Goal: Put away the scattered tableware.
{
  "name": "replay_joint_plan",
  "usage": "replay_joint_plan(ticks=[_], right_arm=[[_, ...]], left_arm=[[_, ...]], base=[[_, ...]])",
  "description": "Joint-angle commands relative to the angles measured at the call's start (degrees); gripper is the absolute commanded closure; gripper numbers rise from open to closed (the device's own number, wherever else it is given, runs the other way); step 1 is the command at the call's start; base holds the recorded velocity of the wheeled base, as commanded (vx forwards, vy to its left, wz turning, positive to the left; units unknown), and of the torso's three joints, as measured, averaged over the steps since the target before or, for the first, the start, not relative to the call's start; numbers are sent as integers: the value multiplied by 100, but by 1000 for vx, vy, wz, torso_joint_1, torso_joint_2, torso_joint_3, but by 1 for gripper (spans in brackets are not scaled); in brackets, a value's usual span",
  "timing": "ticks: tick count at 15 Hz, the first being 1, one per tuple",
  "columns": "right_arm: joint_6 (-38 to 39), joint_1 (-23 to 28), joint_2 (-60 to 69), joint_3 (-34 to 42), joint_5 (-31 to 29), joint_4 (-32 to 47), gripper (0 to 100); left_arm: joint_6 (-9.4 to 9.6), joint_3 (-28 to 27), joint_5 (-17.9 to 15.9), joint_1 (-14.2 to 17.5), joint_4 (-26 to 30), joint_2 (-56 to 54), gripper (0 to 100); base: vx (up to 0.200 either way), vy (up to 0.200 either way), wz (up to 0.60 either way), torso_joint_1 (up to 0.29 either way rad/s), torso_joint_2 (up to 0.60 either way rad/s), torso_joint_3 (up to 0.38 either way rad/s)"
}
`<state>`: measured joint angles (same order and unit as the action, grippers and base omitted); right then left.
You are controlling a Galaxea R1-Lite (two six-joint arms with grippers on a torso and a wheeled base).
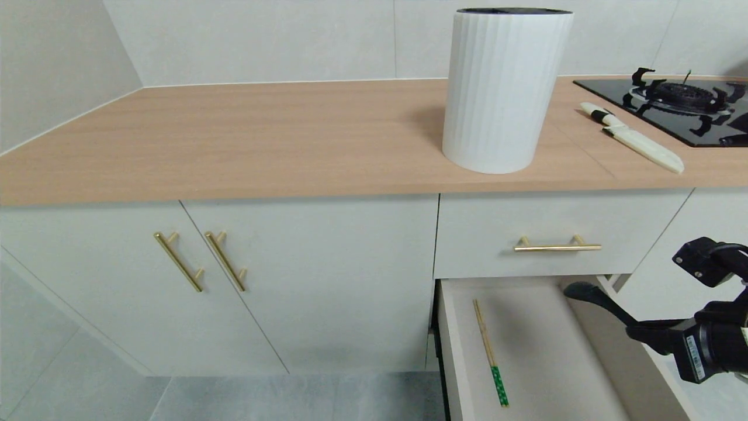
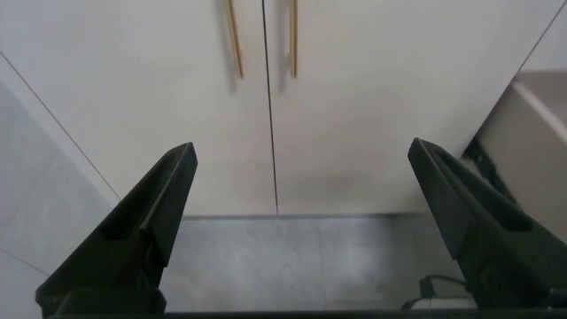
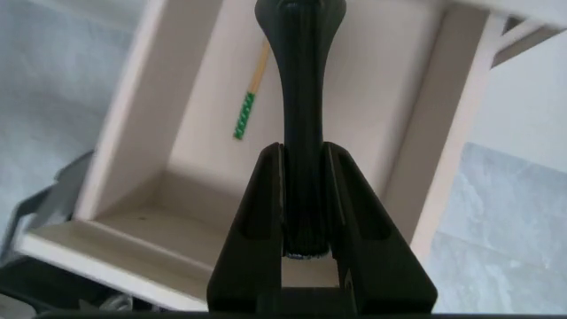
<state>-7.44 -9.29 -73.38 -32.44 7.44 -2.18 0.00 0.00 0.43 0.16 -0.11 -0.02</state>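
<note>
Below the wooden countertop, the right gripper pinches a black utensil over the open drawer holding chopsticks; the left gripper, spread wide, faces cabinet doors.

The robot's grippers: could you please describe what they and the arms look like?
Both are matte black. The left gripper has two broad, wedge-shaped fingers tapering to blunt tips. The right gripper has similar angular, flat-sided ones. In the head view its wrist carries a white barcode label, a black block with screws and a looping black cable.
</note>
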Motion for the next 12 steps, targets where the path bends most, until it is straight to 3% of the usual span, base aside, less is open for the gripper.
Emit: replay_joint_plan(ticks=[1, 6, 12], right_arm=[[-3, -3, -89, 10, -5, -2, 100], [-12, -3, -133, 18, 3, -2, 100], [-56, -143, -265, 36, -5, -2, 100]], left_arm=[[0, 0, 1, 2, 2, 2, 0], [0, 0, 1, 2, 2, 2, 0], [0, 0, 1, 2, 2, 2, 0]], base=[[0, 0, 0, -193, 466, 266], [0, 0, 0, -174, 439, 250], [0, 0, 0, -26, 62, 35]])
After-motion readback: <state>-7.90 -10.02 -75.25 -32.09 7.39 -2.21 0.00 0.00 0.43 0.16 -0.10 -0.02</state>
